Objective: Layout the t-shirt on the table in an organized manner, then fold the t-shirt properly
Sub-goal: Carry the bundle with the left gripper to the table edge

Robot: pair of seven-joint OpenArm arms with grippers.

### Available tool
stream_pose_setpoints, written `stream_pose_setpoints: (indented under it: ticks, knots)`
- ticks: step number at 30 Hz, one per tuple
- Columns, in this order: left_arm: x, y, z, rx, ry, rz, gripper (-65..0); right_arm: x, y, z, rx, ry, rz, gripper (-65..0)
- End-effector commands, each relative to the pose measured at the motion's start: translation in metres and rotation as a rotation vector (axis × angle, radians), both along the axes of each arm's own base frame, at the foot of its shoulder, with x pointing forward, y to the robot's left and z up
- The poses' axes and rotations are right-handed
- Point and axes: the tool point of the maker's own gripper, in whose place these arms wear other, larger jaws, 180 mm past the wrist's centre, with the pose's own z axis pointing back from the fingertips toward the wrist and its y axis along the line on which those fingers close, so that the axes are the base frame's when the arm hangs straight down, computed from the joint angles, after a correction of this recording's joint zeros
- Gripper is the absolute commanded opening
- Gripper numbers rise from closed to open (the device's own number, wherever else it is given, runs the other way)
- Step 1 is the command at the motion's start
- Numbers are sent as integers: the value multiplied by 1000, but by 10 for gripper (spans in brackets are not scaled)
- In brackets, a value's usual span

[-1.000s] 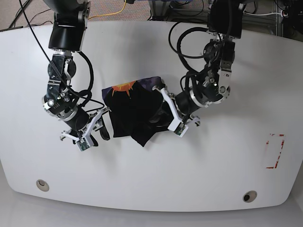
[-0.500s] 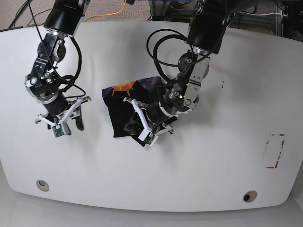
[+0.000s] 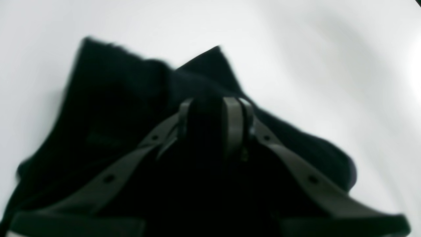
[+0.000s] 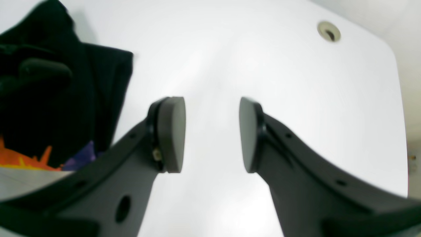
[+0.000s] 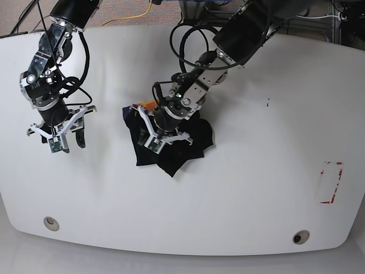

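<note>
- Base view: I look steeply down on the whole table (image 5: pixel 256 188).
- Wrist views: close behind the jaws, facing past them.
- All share the t-shirt (image 5: pixel 171 154).

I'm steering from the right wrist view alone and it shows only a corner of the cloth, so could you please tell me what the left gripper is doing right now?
Observer: The left gripper is over the t-shirt, and the left wrist view shows its jaws slightly open above the black cloth, with nothing gripped.
Operator: Thank you. Is the shirt laid out flat yet?
Observer: No, it sits bunched in a crumpled heap near the middle of the table.
Operator: And where does my right gripper stand relative to it?
Observer: The right gripper is open, holds nothing and is clear of the shirt, over bare table toward the side away from the red tape rectangle.
</note>
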Motion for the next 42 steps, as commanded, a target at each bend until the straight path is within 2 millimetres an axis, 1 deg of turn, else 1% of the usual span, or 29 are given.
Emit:
stream_pose_setpoints:
  ticks: [1, 3, 4, 5, 6, 9, 11, 15, 16, 17, 20, 23, 27, 30, 31, 33, 34, 35, 37, 38, 41, 42]
  knots:
    - [0, -17, 5, 7, -60, -24, -529, 3, 0, 19, -13, -61, 10, -395]
    - [1, -13, -5, 34, -63, -9, -529, 0, 1, 16, -16, -49, 10, -395]
    - [1, -9, -15, 59, -55, 0, -529, -2, 1, 16, -20, -48, 11, -395]
    - [1, -7, -19, 70, -51, 4, -529, -2, 1, 16, -21, -49, 12, -395]
    - [2, 0, -32, 100, -31, 15, -529, -3, 2, 16, -20, -48, 12, -395]
    - [1, 11, -53, 144, 6, 24, -529, -4, 2, 15, -21, -44, 12, -395]
    - [-1, 15, -60, 150, 15, 32, -529, -4, 1, 15, -24, -45, 11, -395]
    - [-2, 16, -63, 149, 16, 34, -529, -7, -4, 14, -24, -40, -4, -395]
    - [-6, 15, -65, 148, 23, 32, -529, -7, -4, 13, -22, -38, -4, -395]
    - [-9, 28, -72, 164, 30, 30, -529, -7, -4, 14, -22, -40, -4, -395]
    - [-20, 45, -78, 168, 34, -4, -529, -7, -3, 13, -19, -38, -4, -395]
    - [-30, 62, -81, 165, 38, -51, -529, -7, -3, 13, -19, -38, -3, -395]
    - [-46, 100, -82, 146, 102, -62, -529, -9, 3, 9, 5, -35, -5, -395]
    - [-53, 141, -82, 168, 134, -47, -529, -9, 4, 8, 9, -35, -9, -395]
    - [-54, 149, -81, 171, 134, -47, -529, -9, 4, 8, 10, -33, -9, -395]
    - [-57, 176, -77, 186, 132, -47, -529, -10, 6, 5, 13, -28, -5, -395]
    - [-59, 183, -77, 195, 134, -48, -529, -12, 6, 5, 12, -24, -5, -395]
    - [-65, 206, -77, 217, 143, -41, -529, -15, 7, 2, 10, -16, -3, -395]
    - [-69, 232, -76, 244, 151, -27, -529, -18, 7, 1, 9, -11, -2, -395]
    - [-71, 250, -75, 256, 159, -16, -529, -19, 7, 0, 9, -8, -2, -395]
    - [-77, 283, -73, 271, 183, -11, -529, -20, 9, -2, 13, -3, -1, -395]
    - [-80, 290, -73, 272, 192, -15, -529, -20, 11, -2, 19, -4, -2, -395]
